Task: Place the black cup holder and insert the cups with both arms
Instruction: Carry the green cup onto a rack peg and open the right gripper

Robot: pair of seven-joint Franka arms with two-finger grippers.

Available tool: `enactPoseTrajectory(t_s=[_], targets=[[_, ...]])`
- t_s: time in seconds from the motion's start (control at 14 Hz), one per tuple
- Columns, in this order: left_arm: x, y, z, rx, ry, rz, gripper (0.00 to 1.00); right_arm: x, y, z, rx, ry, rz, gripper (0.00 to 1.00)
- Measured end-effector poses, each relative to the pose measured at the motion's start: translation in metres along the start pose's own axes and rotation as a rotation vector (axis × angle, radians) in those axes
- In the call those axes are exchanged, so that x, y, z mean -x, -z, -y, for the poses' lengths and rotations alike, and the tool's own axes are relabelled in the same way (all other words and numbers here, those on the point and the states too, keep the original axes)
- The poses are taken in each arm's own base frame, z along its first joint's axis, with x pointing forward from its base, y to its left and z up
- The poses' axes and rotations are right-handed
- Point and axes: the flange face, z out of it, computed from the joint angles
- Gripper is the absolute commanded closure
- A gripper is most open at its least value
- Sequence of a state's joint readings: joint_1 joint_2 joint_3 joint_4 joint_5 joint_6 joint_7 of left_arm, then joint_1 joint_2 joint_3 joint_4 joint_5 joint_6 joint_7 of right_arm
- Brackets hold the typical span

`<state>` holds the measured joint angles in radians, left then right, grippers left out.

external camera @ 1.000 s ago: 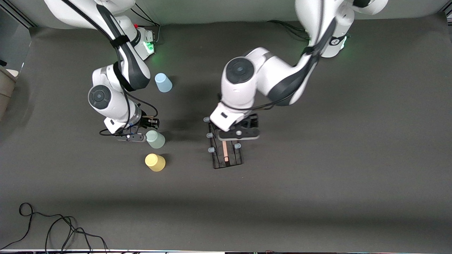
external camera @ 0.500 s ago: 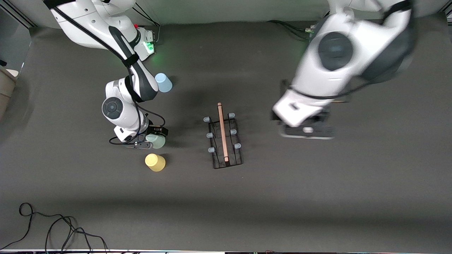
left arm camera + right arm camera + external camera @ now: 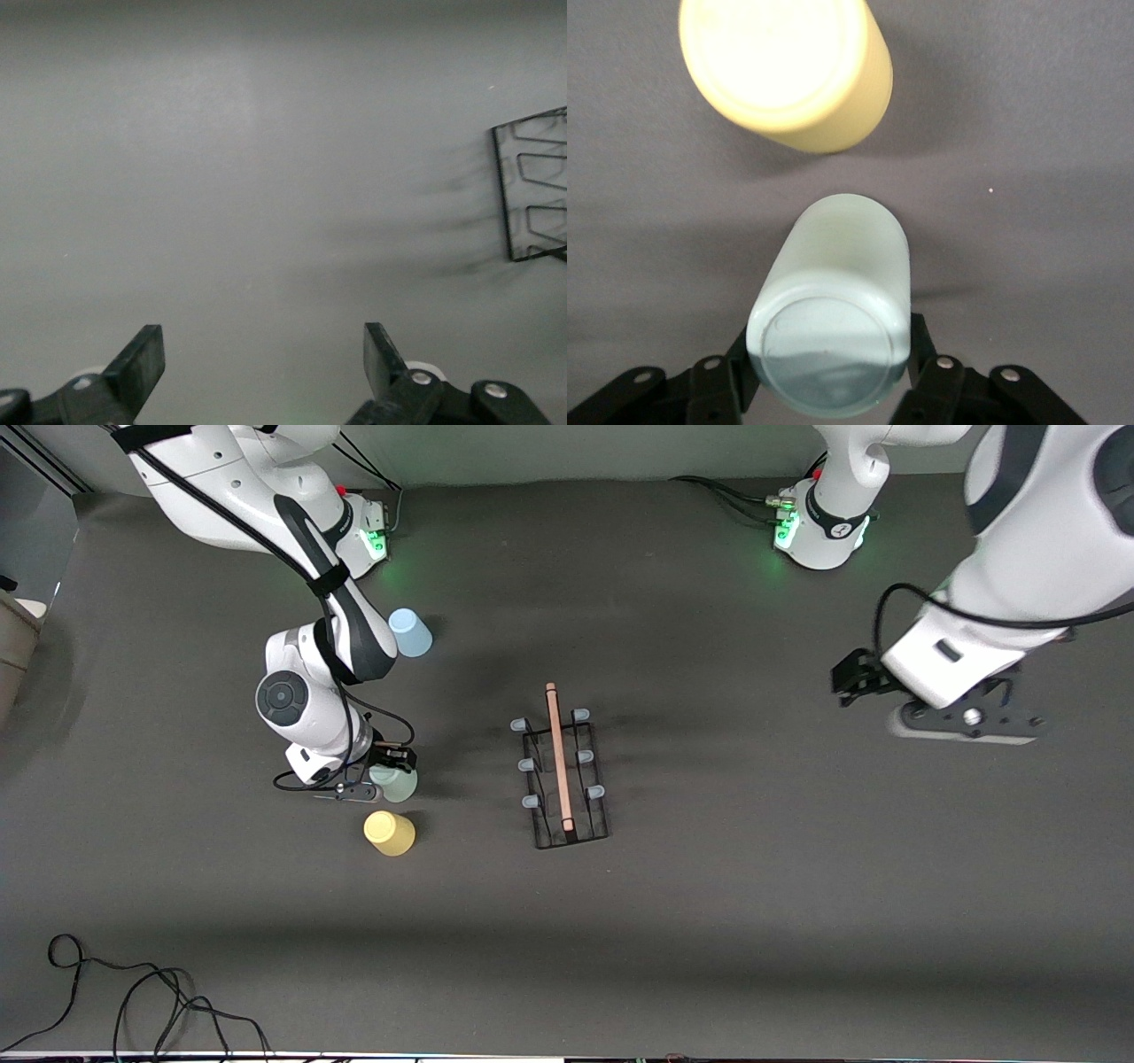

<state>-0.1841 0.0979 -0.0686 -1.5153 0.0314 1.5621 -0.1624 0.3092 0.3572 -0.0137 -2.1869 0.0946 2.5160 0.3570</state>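
Note:
The black cup holder (image 3: pixel 563 775) stands mid-table with its wooden rod handle on top; one end of it shows in the left wrist view (image 3: pixel 534 186). My right gripper (image 3: pixel 391 769) is shut on the mint green cup (image 3: pixel 396 783), which sits bottom up; the fingers press both of its sides (image 3: pixel 830 350). The yellow cup (image 3: pixel 388 833) (image 3: pixel 784 71) stands just nearer the front camera than the mint one. The light blue cup (image 3: pixel 409 632) stands farther back, by the right arm's elbow. My left gripper (image 3: pixel 858 677) (image 3: pixel 264 341) hangs open and empty over bare table toward the left arm's end.
A black cable (image 3: pixel 133 992) lies coiled at the near edge toward the right arm's end. A pale box (image 3: pixel 13 638) sits off that end of the table. Both green-lit bases (image 3: pixel 819 522) stand along the back edge.
The left arm let go of the cup holder and swung up and away toward its own end. The right gripper slid over the mint green cup and closed on it.

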Motion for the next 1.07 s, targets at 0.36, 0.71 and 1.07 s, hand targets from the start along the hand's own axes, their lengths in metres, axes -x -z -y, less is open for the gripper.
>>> enactPoseTrajectory(t_s=[0.36,0.71,1.07], targets=[[0.006,-0.003,0.059,0.002,0.020,0.016,0.00,-0.008,0.078,-0.001,-0.002,-0.015,0.033,1.00],[0.008,-0.001,0.085,0.006,0.057,0.017,0.00,0.015,0.153,0.061,-0.012,-0.182,0.049,1.00],[0.009,-0.001,0.095,0.007,0.073,0.022,0.00,0.087,0.132,0.188,-0.069,-0.311,0.057,1.00]])
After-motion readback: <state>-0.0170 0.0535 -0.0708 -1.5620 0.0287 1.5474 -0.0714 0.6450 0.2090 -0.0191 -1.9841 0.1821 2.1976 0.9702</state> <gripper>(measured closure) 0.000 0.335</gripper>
